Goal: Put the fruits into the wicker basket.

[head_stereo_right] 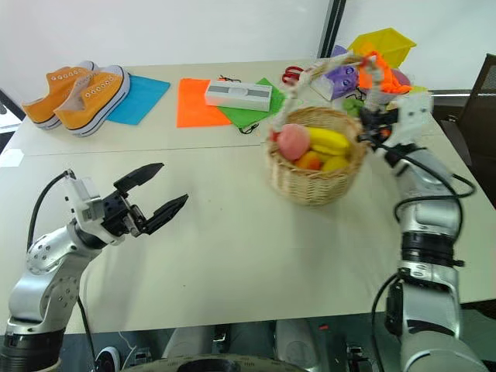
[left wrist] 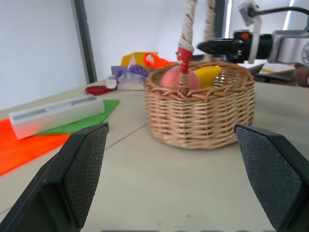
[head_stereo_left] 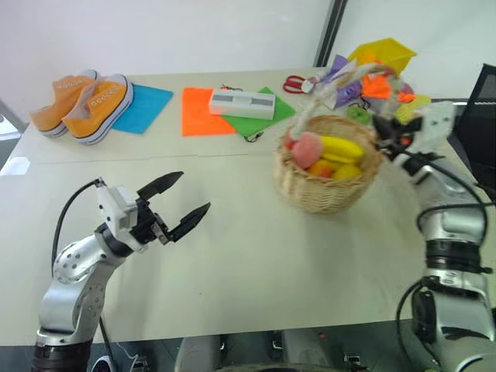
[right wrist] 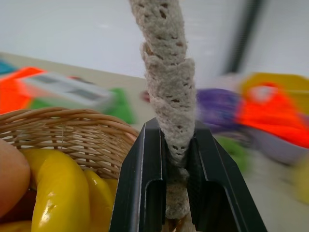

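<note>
The wicker basket (head_stereo_left: 325, 190) stands on the table at the right of centre. Inside it lie the pink peach (head_stereo_left: 307, 149) and the yellow banana (head_stereo_left: 341, 147), over a small orange fruit (head_stereo_left: 322, 167). My right gripper (right wrist: 176, 137) is shut on the basket's lace-wrapped handle (right wrist: 166, 82) low on its right side, just above the rim (right wrist: 72, 128). The left wrist view has the same right gripper (left wrist: 212, 47) at the handle behind the basket (left wrist: 203, 121). My left gripper (head_stereo_left: 194, 191) hangs open and empty over bare table at the front left, well short of the basket.
At the back of the table lie orange sneakers (head_stereo_left: 85, 105), blue paper (head_stereo_left: 147, 107), orange paper (head_stereo_left: 203, 112), green paper (head_stereo_left: 267, 116) and a white box (head_stereo_left: 242, 103). Red scissors (head_stereo_left: 293, 83), a yellow bin (head_stereo_left: 384, 54) and purple and orange clutter crowd behind the basket.
</note>
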Motion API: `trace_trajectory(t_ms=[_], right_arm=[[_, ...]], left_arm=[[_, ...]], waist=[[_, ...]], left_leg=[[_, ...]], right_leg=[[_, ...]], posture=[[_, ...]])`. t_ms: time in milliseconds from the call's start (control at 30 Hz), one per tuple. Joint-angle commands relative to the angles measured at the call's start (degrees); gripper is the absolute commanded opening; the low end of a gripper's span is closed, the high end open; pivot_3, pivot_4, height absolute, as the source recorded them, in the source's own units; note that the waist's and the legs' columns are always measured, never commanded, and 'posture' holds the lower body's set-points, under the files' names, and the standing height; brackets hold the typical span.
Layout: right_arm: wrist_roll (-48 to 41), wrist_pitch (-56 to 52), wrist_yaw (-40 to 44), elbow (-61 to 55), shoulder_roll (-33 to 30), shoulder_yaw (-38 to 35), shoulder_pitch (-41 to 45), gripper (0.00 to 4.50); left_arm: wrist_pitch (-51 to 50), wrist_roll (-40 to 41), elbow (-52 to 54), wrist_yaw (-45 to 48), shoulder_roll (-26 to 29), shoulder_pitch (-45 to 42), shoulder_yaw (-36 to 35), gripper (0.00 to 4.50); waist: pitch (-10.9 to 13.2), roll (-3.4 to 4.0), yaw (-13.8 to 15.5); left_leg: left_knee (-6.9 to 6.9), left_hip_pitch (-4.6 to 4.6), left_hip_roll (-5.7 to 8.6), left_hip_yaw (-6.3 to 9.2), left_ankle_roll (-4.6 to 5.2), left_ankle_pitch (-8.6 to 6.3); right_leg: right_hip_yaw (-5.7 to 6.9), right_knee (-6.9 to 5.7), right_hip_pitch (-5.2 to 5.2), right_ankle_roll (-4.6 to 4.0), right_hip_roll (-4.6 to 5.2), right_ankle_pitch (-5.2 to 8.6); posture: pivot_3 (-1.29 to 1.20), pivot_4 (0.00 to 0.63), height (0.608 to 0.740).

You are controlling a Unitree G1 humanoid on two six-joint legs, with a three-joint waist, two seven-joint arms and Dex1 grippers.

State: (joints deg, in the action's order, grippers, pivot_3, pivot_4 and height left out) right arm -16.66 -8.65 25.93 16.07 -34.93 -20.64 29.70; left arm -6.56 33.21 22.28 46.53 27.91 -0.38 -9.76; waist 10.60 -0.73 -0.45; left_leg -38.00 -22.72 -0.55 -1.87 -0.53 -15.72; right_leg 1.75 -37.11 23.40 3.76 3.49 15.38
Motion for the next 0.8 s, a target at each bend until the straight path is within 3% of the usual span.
trace_trajectory(t_ms=[33,433,467,700,800], right_arm=[[1.8,2.7,-5.9,-2.6,-2.6,-6.1,-3.5,0.04],[4.0,3.7,-14.8,-7.3,-2.6,-9.7,-11.8,0.04],[3.9,4.1,-15.4,-7.8,-2.2,-10.0,-12.4,1.12],[6.6,11.0,-22.8,-18.7,4.8,-11.2,-18.2,4.46],[9.4,13.7,-23.7,-26.3,8.0,-8.1,-21.9,4.46]], left_arm=[[0.0,0.7,-0.2,1.4,-0.6,-2.6,2.1,4.5],[0.8,-1.0,-6.0,6.3,-0.5,-6.9,5.2,4.5],[0.8,-1.2,-6.2,6.5,-0.5,-7.1,5.3,4.5],[1.0,-1.7,-6.4,6.4,-1.0,-6.6,5.6,4.5],[0.7,-2.3,-6.8,5.3,-0.9,-6.4,5.2,4.5]], waist=[[0.0,0.02,-0.1],[0.0,0.1,0.0],[-0.1,0.09,0.0],[0.0,0.11,-0.4],[0.0,0.12,-0.3]], left_leg=[[0.0,0.0,-0.01,-0.01,0.0,0.0],[-0.02,0.22,-0.07,-0.18,0.01,0.0],[-0.02,0.22,-0.06,-0.17,0.01,0.01],[-0.01,0.22,-0.14,-0.16,0.01,0.0],[-0.01,0.23,-0.19,-0.15,0.01,0.0]], right_leg=[[0.0,-0.01,-0.01,0.01,-0.02,-0.01],[-0.15,-0.07,-0.14,0.05,-0.22,-0.01],[-0.15,-0.07,-0.14,0.05,-0.22,-0.01],[-0.16,-0.09,-0.12,0.06,-0.3,-0.01],[-0.17,-0.1,-0.11,0.06,-0.35,-0.01]], posture=[[0.0,0.15,0.74],[0.0,0.15,0.74],[0.0,0.15,0.74],[0.0,0.15,0.74],[0.0,0.15,0.74]])
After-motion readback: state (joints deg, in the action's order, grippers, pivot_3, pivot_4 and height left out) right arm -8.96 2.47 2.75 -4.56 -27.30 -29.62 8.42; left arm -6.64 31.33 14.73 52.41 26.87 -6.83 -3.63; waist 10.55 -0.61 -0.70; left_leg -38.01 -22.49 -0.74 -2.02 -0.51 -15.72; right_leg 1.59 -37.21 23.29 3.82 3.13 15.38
